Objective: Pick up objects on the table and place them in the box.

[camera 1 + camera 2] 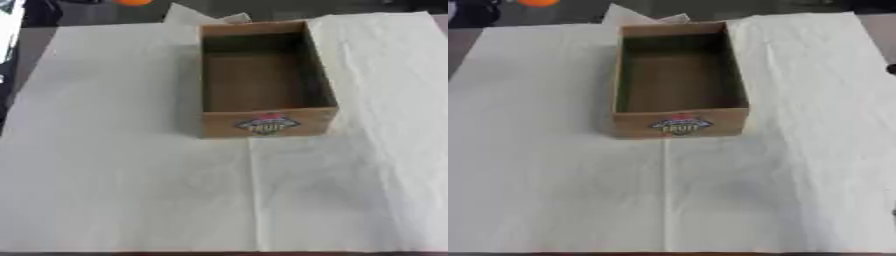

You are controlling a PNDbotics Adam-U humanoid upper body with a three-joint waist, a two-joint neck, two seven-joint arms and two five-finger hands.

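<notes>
Open cardboard box (267,117) toward the table's (35,42) far edge on white paper (131,190), orange object (134,2) at far-left corner, neither hand visible

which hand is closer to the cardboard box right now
Neither can be judged: no hand shows in either view. The open cardboard box sits alone on the white paper, with nothing visible inside, so the pictures cannot say left or right.
</notes>
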